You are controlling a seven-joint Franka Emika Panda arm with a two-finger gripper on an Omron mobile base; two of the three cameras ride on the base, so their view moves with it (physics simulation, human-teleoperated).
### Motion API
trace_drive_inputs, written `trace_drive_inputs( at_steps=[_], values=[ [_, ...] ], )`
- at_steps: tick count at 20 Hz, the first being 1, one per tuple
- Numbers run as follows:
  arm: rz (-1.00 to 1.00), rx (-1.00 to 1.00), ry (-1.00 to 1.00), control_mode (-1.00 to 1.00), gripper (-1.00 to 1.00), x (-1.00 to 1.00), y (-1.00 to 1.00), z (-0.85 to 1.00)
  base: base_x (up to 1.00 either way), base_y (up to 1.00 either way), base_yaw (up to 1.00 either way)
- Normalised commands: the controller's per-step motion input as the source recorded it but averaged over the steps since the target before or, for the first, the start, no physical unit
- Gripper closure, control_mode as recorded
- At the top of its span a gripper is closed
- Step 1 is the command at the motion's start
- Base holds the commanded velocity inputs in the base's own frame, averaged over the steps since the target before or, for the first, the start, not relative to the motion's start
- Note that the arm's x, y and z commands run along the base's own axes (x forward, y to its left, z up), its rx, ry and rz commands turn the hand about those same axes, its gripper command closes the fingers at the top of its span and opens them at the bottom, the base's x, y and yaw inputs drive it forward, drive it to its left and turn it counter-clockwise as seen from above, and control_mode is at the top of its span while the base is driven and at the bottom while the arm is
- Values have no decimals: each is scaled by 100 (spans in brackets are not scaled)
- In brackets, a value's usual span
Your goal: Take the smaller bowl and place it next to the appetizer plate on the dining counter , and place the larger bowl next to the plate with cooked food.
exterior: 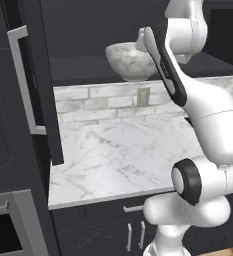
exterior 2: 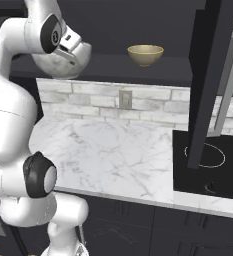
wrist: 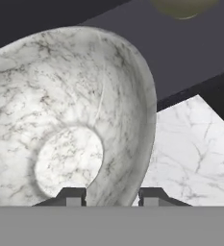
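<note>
Writing: you could not read any words or brand marks on anything here.
Big bowl: the wide, deep bowl of white and grey marbled stone [wrist: 70,125] sat on the dark shelf [exterior 2: 153,67] above the white brick wall [exterior: 103,102]. In the hand view its rim ran between the two finger tips, one tip inside the bowl and one outside.
Gripper: your two-finger gripper [wrist: 111,196] was right at the big bowl's rim. The tips were a little apart with the bowl wall between them. You could not tell if they were squeezing the bowl yet.
Small bowl: the round, shiny golden-tan bowl [exterior 2: 145,54] stood on the same dark shelf, well apart from the big bowl and the gripper.
Arm: your white arm with dark joints [exterior: 203,125] rose up from the base, bent, and reached high to the shelf over the white marble wall counter [exterior 2: 113,150]. The hand was tilted against the big bowl's side.
</note>
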Motion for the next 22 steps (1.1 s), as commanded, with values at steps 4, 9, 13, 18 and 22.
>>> trace_drive_inputs(
  at_steps=[4,9,13,18,22],
  values=[
    [25,-7,-3,-100,100,-100,0,-30,0,0,0],
    [22,-5,-5,-100,100,-100,-6,-33,0,0,0],
    [15,-3,0,-100,100,-100,-17,-12,0,0,0],
    [11,0,-6,-100,100,-78,-23,-2,0,0,0],
    [11,0,-13,-100,100,-58,-24,0,0,0,0]
  ],
)
